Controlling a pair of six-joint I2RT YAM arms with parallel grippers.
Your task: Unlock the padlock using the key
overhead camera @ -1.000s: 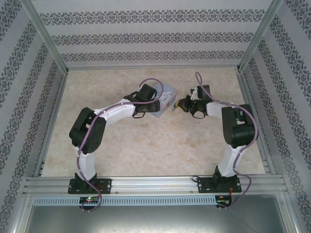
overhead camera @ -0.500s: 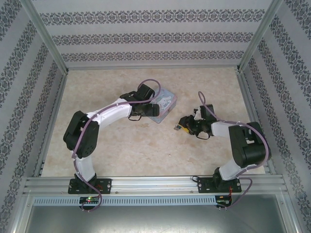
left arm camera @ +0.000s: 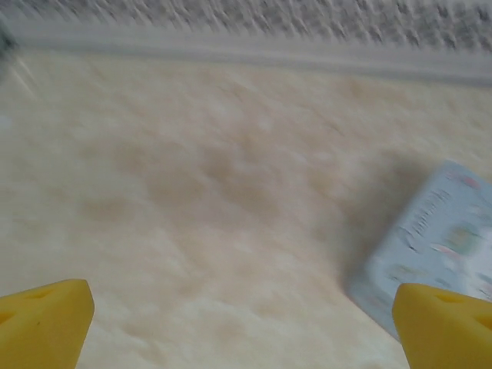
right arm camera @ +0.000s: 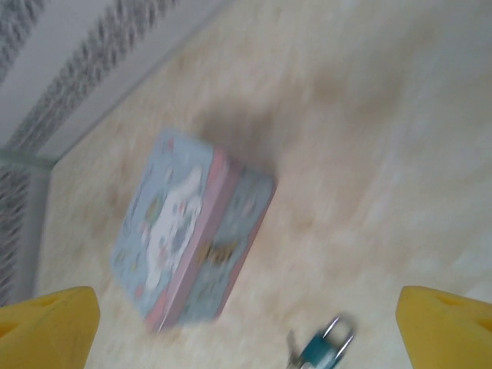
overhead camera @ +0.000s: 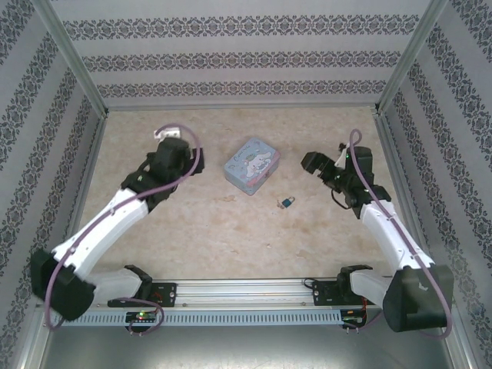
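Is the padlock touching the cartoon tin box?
Apart. The top external view shows bare table between the padlock and the tin box; the right wrist view shows the same gap.

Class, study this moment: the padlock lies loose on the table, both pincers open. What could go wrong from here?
The padlock is tiny and lies loose near the tin; a closing right pincer could nudge it away instead of gripping it.
Blur hides whether it is already unlocked, so success may be misjudged.
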